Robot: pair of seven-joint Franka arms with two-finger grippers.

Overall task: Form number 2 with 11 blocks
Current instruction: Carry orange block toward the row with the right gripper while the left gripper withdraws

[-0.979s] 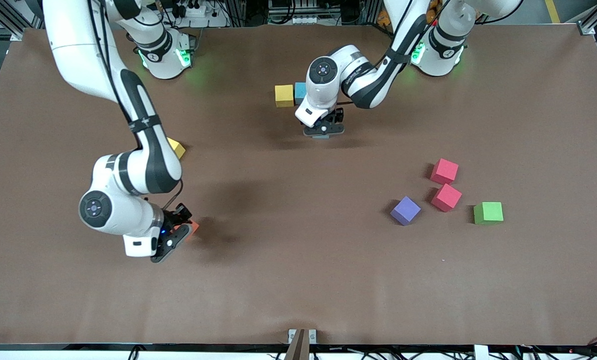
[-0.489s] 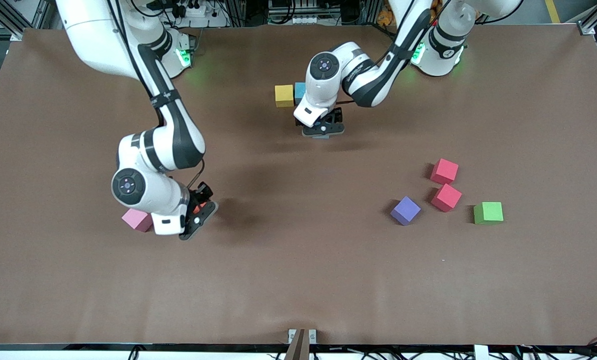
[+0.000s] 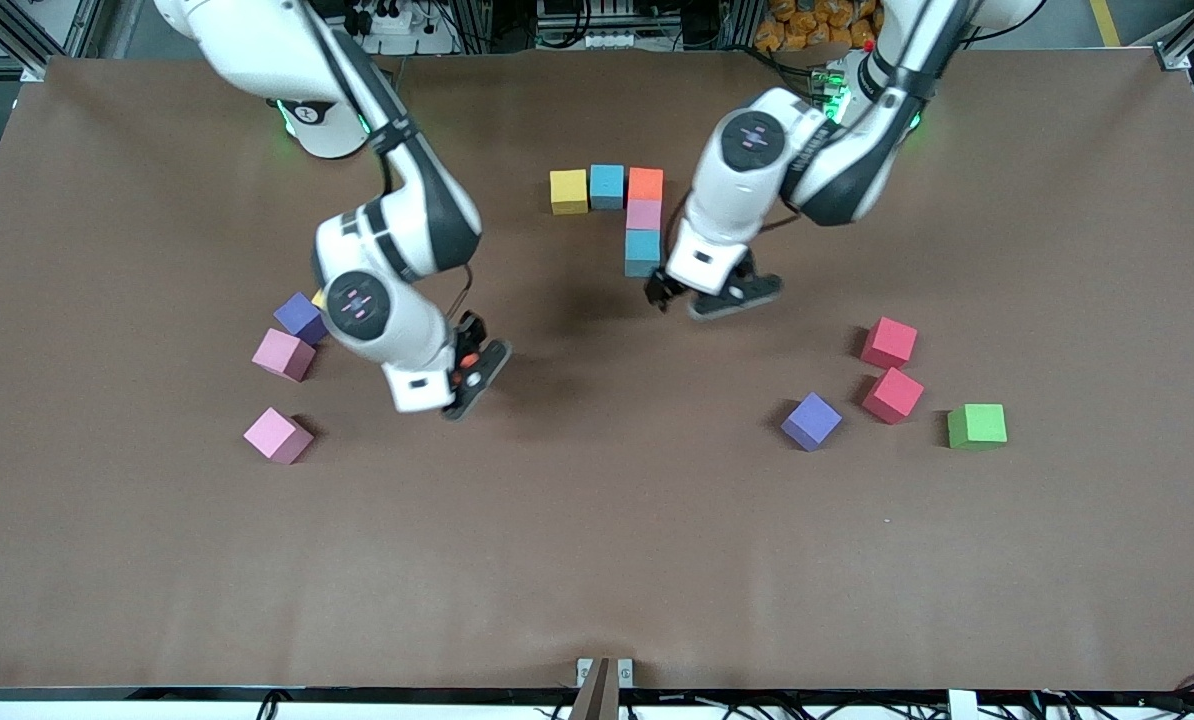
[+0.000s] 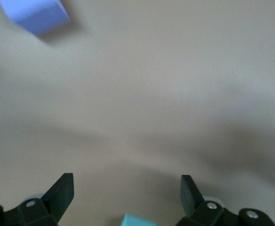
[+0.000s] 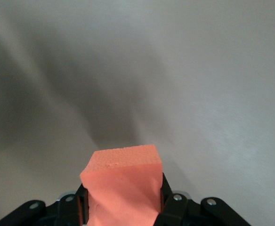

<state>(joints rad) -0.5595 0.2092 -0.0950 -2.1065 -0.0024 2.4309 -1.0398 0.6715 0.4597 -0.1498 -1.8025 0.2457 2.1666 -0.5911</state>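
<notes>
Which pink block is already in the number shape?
The pink foam cube wedged between the orange cube and the light blue cube. The other two pink cubes lie loose toward the right arm's end.

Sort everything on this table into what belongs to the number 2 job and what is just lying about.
Job: five laid matte cubes starting the digit; orange matte cube in right claw; two pink cubes; two red cubes; two purple cubes, likely one spare.
Lying about: green matte cube.
</notes>
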